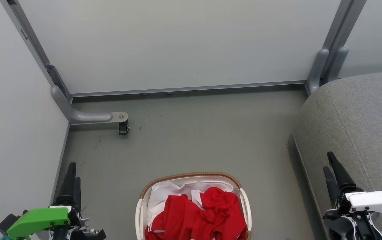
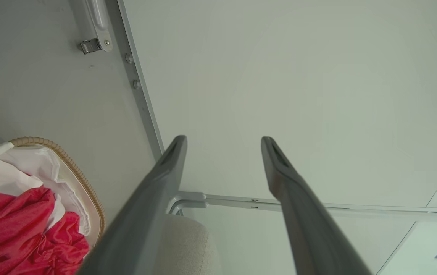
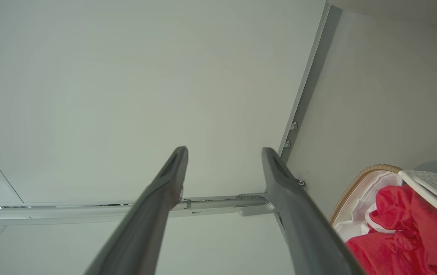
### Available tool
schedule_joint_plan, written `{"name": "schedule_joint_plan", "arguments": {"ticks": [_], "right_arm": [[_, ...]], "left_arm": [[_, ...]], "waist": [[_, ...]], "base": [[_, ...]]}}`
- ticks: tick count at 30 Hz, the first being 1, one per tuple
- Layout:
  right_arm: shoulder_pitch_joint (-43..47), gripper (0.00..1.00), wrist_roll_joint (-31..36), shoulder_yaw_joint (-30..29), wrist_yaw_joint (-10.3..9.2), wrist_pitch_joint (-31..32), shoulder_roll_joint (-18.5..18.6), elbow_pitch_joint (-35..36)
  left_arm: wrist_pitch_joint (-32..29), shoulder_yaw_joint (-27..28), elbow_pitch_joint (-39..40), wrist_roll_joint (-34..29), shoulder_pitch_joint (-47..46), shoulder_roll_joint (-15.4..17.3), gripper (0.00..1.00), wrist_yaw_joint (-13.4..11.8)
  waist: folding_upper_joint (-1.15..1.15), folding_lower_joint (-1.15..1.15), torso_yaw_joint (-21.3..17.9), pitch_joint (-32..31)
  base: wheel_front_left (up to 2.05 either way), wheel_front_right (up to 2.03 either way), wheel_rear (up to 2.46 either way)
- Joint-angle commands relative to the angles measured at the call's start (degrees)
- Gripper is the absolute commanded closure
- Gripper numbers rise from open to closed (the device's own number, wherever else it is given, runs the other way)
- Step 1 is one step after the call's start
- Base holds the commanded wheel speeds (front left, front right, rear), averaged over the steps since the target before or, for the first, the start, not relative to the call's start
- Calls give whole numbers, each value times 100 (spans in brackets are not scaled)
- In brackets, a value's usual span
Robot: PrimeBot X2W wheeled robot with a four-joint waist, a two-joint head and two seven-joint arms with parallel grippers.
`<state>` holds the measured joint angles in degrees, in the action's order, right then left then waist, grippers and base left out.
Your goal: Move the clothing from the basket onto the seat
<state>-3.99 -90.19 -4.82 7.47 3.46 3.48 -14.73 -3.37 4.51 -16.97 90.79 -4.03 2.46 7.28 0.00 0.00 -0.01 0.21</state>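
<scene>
I judge I'm at the reach step: my left gripper [image 1: 74, 171] and right gripper [image 1: 327, 161] stand wide apart and empty, the clothing [image 1: 204, 213] lies heaped in the basket [image 1: 191, 174] between them, so next I'd lower one onto the fabric, bound for the seat [image 1: 361, 116].

Smooth grey-green floor [image 1: 191, 140], pale panel walls [image 1: 177, 43] in grey metal frames [image 1: 184, 89], curved bracket foot [image 1: 90, 116] with small black caster [image 1: 123, 128], soft even light
</scene>
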Motion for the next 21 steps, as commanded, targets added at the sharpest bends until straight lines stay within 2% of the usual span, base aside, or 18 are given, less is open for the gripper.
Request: {"name": "schedule_joint_plan", "arguments": {"ticks": [1, 5, 9, 21], "right_arm": [[-79, 0, 151, 51, 0, -77, 120, 120], [-92, 0, 467, 60, 1, -182, 172, 113], [-104, 0, 951, 57, 1, -302, 205, 138], [-68, 0, 2619, 225, 1, -580, 248, 288]], "left_arm": [[74, -66, 46, -173, -138, 85, 0, 5], [176, -74, -4, -570, -153, 107, 0, 6], [296, -50, -22, -1237, -152, 96, 0, 8], [573, -153, 60, -2959, -77, 57, 0, 11]], "waist": [[0, 0, 0, -1], [0, 0, 0, -1], [0, 0, 1, -1], [0, 0, -9, -4]], "base": [[0, 0, 0], [0, 0, 0], [0, 0, 0], [0, 0, 0]]}}
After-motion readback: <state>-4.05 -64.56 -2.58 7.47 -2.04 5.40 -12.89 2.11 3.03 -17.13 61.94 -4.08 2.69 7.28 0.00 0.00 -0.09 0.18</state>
